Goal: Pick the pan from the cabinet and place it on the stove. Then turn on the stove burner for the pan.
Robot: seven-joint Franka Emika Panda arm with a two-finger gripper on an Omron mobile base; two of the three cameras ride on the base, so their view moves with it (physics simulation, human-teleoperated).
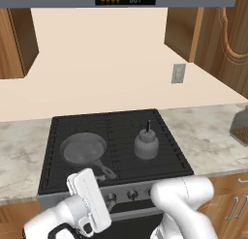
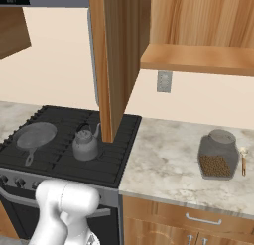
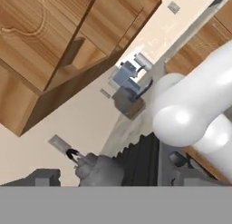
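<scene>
**Pan is on the stove; knob step is next**

The pan [image 1: 83, 148] sits flat on the front-left grate of the stove [image 1: 145, 119], handle pointing toward the front edge and a little right. So placement looks done; what remains, by this reading, is turning on the burner under it.

The tool [image 1: 87, 227] hangs low in front of the range, just ahead of the grey knob strip, jaws wide and holding nothing.

Doing the step well:
- The pan is on the left side, so the knob that matters is likely one at the left of the row of knobs [image 1: 132, 195]. Which knob maps to which burner can't be told from these frames.
- Jaws are already wide enough; they should straddle the knob squarely before closing, then rotate about the knob's axis, no side pull.
- The pan handle overhangs toward the front, so the hand should stay below grate level.
- The kettle [image 1: 146, 145] stands on the right-hand grate, well apart from the pan, not in the way.

Surface and room: a marbled table [image 2: 163, 164] flanks the range on both sides. A glass jar [image 2: 217, 155] of brown contents stands on the right stretch. The cabinet [image 2: 198, 21] above has a door [image 2: 111, 60] swung open, hanging over the stove's right edge. A wall outlet [image 2: 164, 82] is behind.
</scene>
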